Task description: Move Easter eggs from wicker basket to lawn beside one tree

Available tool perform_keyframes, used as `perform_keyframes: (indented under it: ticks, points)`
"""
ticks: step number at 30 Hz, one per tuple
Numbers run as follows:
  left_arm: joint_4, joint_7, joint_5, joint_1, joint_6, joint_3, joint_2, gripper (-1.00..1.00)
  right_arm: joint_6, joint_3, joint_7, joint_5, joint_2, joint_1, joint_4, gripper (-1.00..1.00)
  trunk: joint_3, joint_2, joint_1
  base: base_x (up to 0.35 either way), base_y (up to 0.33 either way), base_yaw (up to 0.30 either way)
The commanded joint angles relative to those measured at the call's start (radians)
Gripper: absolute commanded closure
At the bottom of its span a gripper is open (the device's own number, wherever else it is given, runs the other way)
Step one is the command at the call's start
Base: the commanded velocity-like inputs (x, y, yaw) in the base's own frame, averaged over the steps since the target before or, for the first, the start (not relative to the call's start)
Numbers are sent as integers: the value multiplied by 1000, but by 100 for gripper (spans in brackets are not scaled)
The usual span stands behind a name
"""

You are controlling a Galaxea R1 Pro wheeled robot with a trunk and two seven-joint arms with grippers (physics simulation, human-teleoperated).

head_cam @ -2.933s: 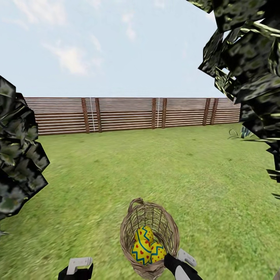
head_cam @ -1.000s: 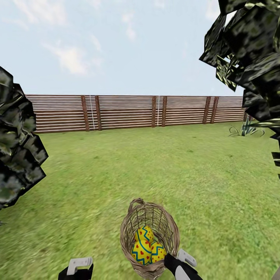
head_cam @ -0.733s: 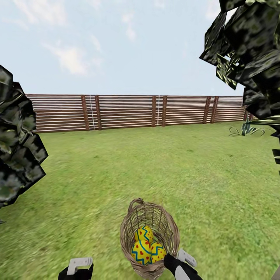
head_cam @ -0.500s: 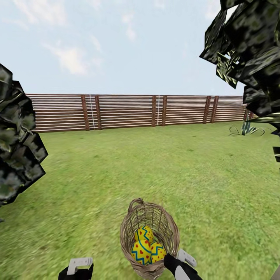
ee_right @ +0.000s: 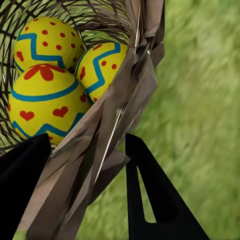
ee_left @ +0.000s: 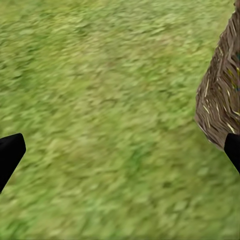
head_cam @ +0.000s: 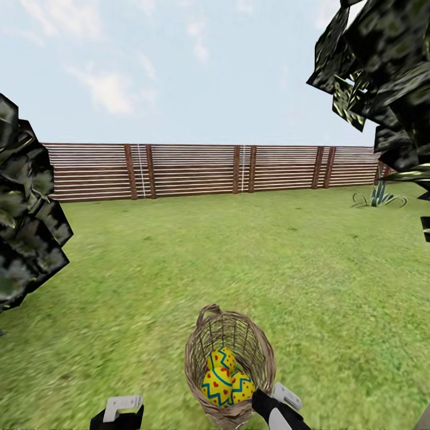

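Three eggs (ee_right: 47, 95) nestle in the wicker basket (head_cam: 230, 364), carried low over the lawn (head_cam: 239, 263). Stiff, light twigs suit a rim hold; the right gripper (ee_right: 87, 160) clamps that rim. Beside the basket, the left gripper (ee_left: 120, 155) hangs spread and empty. Eggs look smooth, likely slippery

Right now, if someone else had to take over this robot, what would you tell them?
Right gripper: fingers shut on the wicker basket rim, one inside, one outside.
Left gripper: open, holding nothing, above the lawn beside the basket.
All three Easter eggs are in the basket.
Done: no eggs out yet.
Left: place all three by one tree.
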Motion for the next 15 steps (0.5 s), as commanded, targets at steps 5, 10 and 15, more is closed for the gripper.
perform_keyframes:
  ticks: [5,10,15]
  points:
    - [-1,4,6,0,6,-1,0,-100,4,6,-8,-3,-1,-1,-4,100,-17,-36,19,0,0,0]
    - [-1,5,6,0,5,-1,0,-100,4,6,-8,-3,-1,-1,-4,100,-32,-71,38,0,0,0]
    - [-1,5,6,0,5,-1,0,-100,3,6,-8,-3,-1,-1,-4,100,-48,-106,58,0,0,0]
